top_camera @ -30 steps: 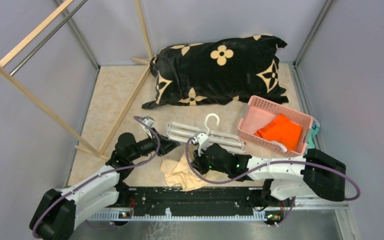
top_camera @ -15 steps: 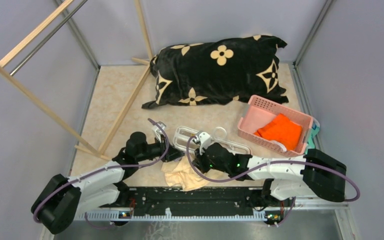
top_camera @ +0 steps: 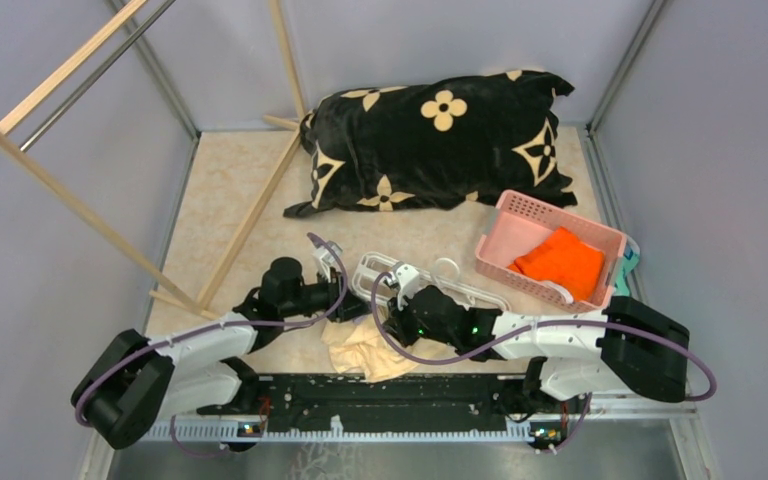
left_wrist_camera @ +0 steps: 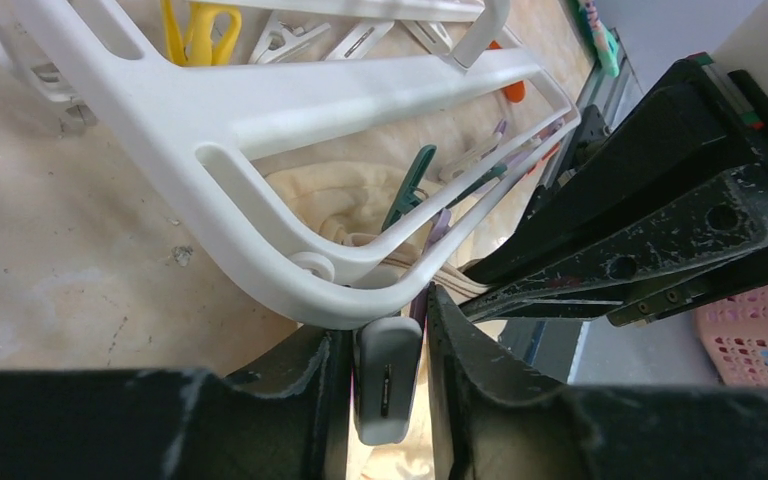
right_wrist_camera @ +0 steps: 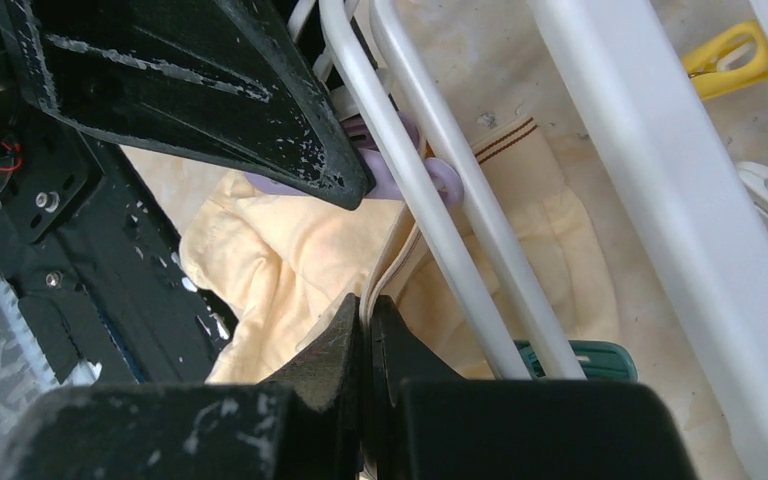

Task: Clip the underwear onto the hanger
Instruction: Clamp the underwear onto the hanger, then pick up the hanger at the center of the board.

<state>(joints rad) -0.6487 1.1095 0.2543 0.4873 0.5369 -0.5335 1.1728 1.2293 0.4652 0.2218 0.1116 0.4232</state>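
Speckled beige tabletop (top_camera: 225,190) sits inside grey walls. At the back lies a big black cushion with cream flower shapes (top_camera: 430,140). A wooden rack with a metal bar (top_camera: 60,196) leans on the left. On the right is a pink plastic basket with little holes (top_camera: 523,207), and a bright orange cloth (top_camera: 560,262) lies in it.

The white plastic drying hanger with a curved hook (top_camera: 465,292) is held up near the front, between the two arms. The soft cream underwear (top_camera: 365,350) is bunched up just in front of it, and part of it lies under the frame's near corner.

The left gripper (left_wrist_camera: 388,322) has its fingers squeezed on a pale purple plastic clip (left_wrist_camera: 387,385) — the clip sits at the hanger's rounded corner. The right gripper (right_wrist_camera: 368,315) has its fingers pressed together on the underwear's folded edge, the one with thin brown stripes, just beside the frame's thin bars. Both grippers are tip to tip. A teal clip (left_wrist_camera: 410,185) rests over the cream fabric, and a yellow clip (left_wrist_camera: 200,30) lies farther along the frame.
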